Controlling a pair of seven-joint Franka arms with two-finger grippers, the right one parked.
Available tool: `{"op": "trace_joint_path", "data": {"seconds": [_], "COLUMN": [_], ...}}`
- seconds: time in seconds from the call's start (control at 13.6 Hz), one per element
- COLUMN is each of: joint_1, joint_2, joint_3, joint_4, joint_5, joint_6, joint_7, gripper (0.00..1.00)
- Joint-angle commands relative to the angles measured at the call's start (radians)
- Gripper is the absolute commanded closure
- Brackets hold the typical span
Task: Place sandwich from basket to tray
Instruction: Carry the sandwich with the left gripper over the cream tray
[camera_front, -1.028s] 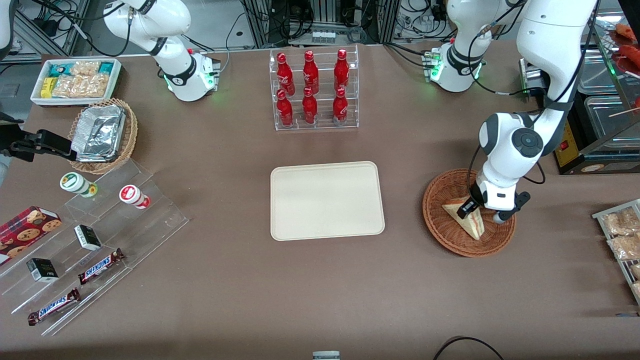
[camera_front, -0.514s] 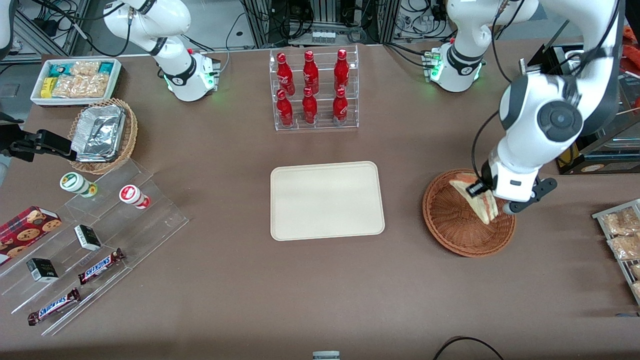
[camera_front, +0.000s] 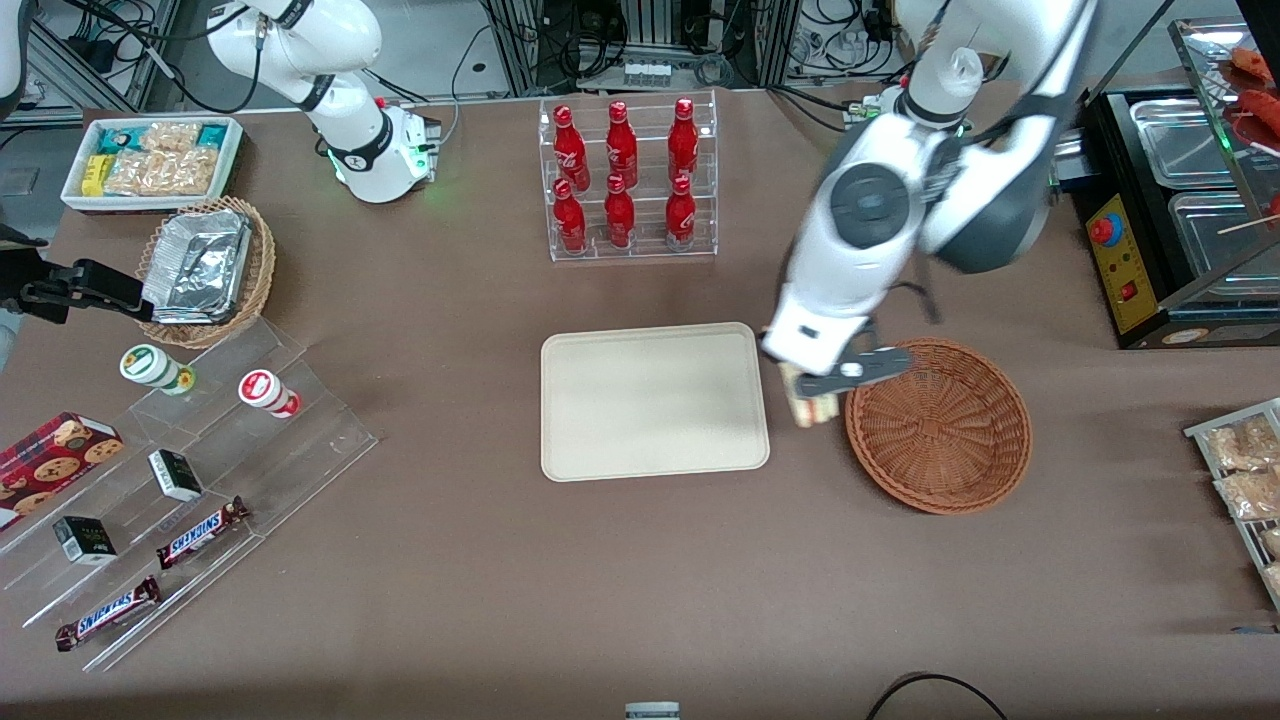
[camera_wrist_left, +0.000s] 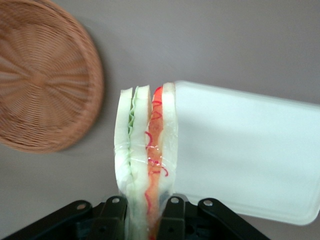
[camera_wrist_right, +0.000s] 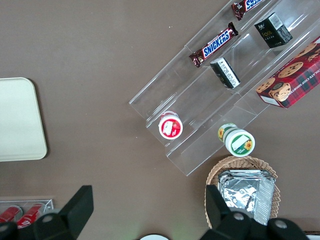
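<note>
- The sandwich hangs edge-on in the gripper; in the left wrist view its long axis runs straight away from the fingers, the free end pointing toward twelve o'clock and the held end at six.
- The slices and filling stand as parallel bands along that axis, so the wedge is held by its flat bread faces.
- The jaws are closed on the sandwich, parted only by its thickness, one black finger against each outer slice.
- Nothing else touches the fingers.
- In the front view the sandwich is off the table, over the strip of brown tabletop between the tray and the basket, just beside the tray's three o'clock edge and at the basket's nine o'clock rim.
- The gripper sits right above it, mostly covered by the white wrist of the working arm.
- The wedge shows white bread outside, a pale green layer on one side and a pink-orange layer with red streaks on the other, all under clear wrap.
- In the wrist view the basket lies near ten o'clock of the sandwich and the tray near three o'clock.
- The basket holds nothing, and the tray's cream surface is bare.
</note>
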Motion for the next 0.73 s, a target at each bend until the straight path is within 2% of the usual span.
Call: {"op": "trace_joint_path", "data": {"seconds": [0.0,0.15,0.66], "joint_1": [-0.097,-0.152,-0.251], "joint_2": [0.17,0.257,0.396], "joint_3": [0.012,0.012,0.016], "joint_4": [0.156,0.203,0.204], "joint_5": [0.032,0.033,0.087], "joint_6": [0.008,0.066,0.25], "joint_7": [-0.023,-0.055,-0.064], "gripper": [1.0,1.0,1.0]}}
